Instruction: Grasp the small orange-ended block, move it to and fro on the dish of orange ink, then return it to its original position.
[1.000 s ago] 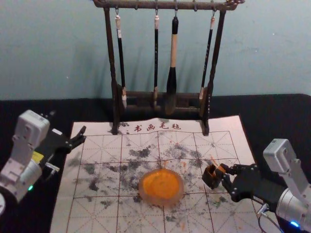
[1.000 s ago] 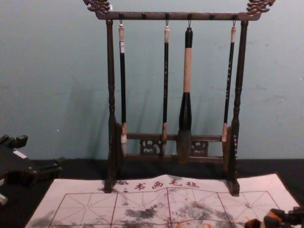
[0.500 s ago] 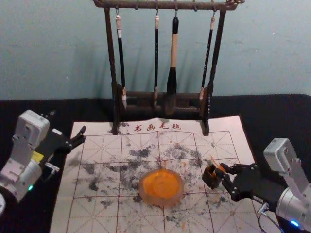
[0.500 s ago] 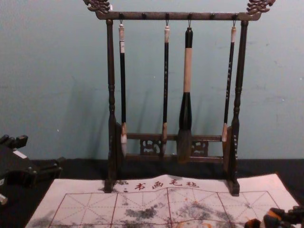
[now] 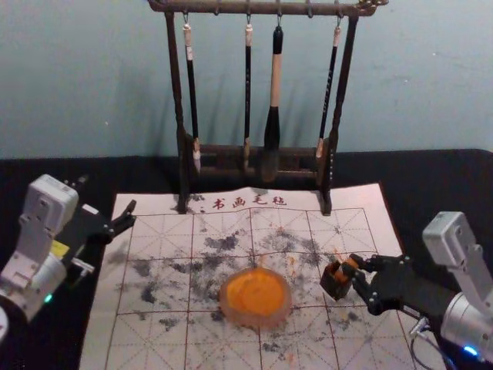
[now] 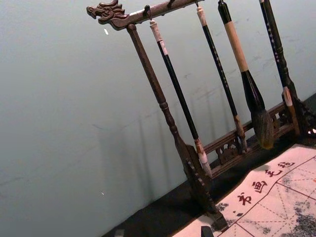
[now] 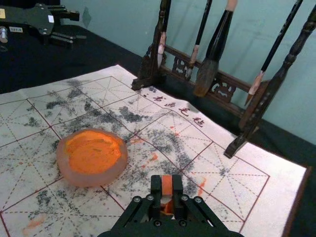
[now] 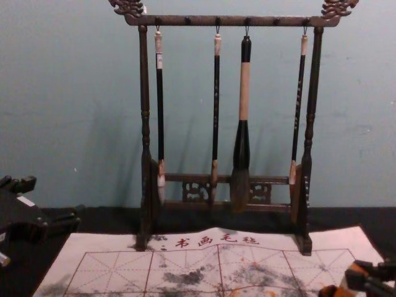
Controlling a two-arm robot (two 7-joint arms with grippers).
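Found small block (image 7: 167, 185) right of centre, low in head view, at dark box (image 5: 334, 285), apart from dish (image 5: 256, 321) of orange ink (image 5: 256, 291). Noted right pincer (image 5: 355, 271) in same spot, clamped on block, touching both sides. Cannot tell if lifted clear of box. Noted left pincer (image 5: 129, 215) parked at left of frame, tips apart.

Judged light and stiff in upper part, fit for a firm squeeze. Suspect a softer, damp lower end, slippery with ink. Would grasp high on the flat sides, squarely, off the inked end. Expect some twist under hard rubbing; press lightly. Next, raise straight up, minding a snag on the box, then carry toward mid-frame.
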